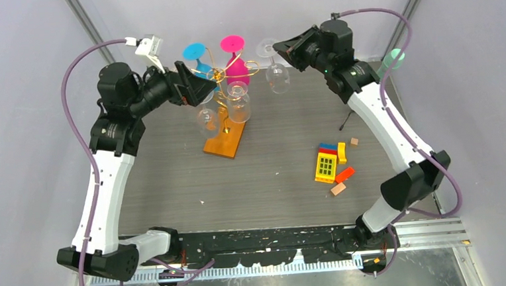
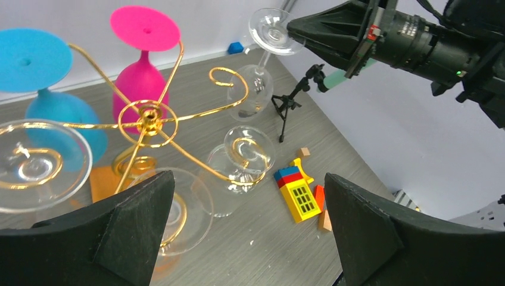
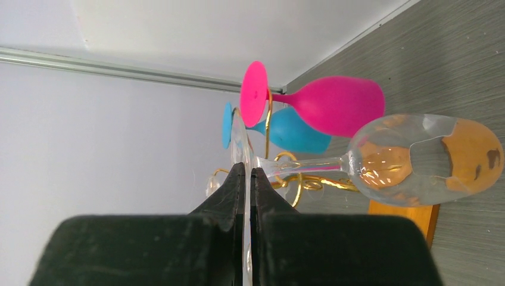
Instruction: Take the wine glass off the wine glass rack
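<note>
At 11 o'clock from the middle of the table, wine glass rack on its orange-brown base, hung with a blue glass, a pink glass and clear ones. At 3 o'clock from the rack's post, clear wine glass bowl-down, foot pinched between the nearly closed jaws of the right gripper, just beside an outer gold scroll; contact with that scroll not discernible. At 9 o'clock from the post, left gripper, jaws spread wide, holding nothing.

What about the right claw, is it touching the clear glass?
Touching. The right wrist view shows the right gripper pinched on the edge-on foot of the clear wine glass.
</note>
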Tool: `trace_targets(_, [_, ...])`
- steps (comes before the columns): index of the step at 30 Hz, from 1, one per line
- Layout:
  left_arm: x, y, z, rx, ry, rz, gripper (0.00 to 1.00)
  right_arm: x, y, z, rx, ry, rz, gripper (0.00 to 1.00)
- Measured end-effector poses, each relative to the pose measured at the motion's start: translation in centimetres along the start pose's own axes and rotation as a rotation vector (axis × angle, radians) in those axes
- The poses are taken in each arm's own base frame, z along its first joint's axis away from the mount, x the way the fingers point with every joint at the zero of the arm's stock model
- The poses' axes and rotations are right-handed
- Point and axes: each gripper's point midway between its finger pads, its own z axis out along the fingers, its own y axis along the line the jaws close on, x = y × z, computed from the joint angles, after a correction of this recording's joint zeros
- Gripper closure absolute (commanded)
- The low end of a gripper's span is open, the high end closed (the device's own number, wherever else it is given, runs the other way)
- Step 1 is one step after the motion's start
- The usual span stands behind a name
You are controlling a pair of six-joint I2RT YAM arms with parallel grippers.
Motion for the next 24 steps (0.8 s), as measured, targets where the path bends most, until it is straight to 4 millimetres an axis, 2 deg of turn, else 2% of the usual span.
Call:
trace_targets(6, [-1.3, -2.2, 1.4, 0.093, -0.055, 0.023, 0.0, -1.0, 2.3, -4.2, -0.038, -0.035, -0.004, 1.0])
trace_targets(10, [-1.6, -5.0, 3.1, 0.207, -0.081, 0.054, 0.0, -0.9, 2.4, -6.1, -0.019, -0.028, -0.007, 1.0])
trace_targets(14, [-0.5, -8.6, 6.0, 0.356, -0.094, 0.156, 0.0, -0.5, 1.9, -7.5, 0.013, -0.009, -0.005, 1.0])
trace_targets(17, [0.8, -10.1, 8.5, 0.43, -0.105, 0.243, 0.0, -0.2, 2.5, -8.4, 0.002, 0.012, 0.003, 1.0])
trace_targets(20, [2.0, -10.6, 11.0, 0.472, -0.114, 0.293, 0.0, -0.1, 3.4, -9.1, -0.022, 0.025, 0.005, 1.0])
trace_targets(24, [2.8, -9.7, 13.8, 0.469, -0.131, 0.301, 0.0, 0.0, 4.3, -10.1, -0.052, 0.035, 0.007, 1.0])
